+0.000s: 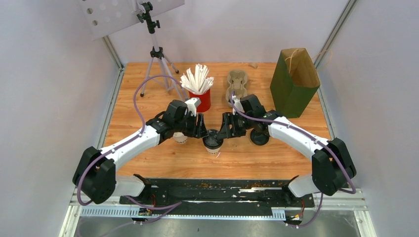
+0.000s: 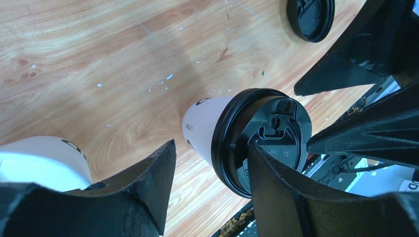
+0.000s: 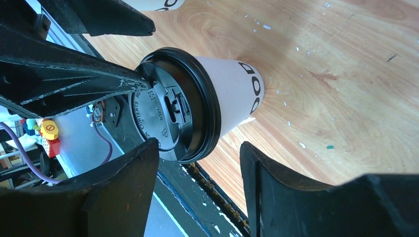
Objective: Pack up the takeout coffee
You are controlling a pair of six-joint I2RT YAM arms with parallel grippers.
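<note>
Open and gripping nothing, the left hand (image 1: 201, 131) and right hand (image 1: 225, 131) flank the lidded cup (image 1: 213, 143) on the counter (image 1: 237, 165), well off every edge.

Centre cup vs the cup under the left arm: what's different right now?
The centre cup wears a black lid; the cup under the left arm shows none in view, and a loose lid lies near the right arm. The centre cup stands in plain view; the other is half hidden by the left arm. Both: white paper, dark print, upright on the table.
</note>
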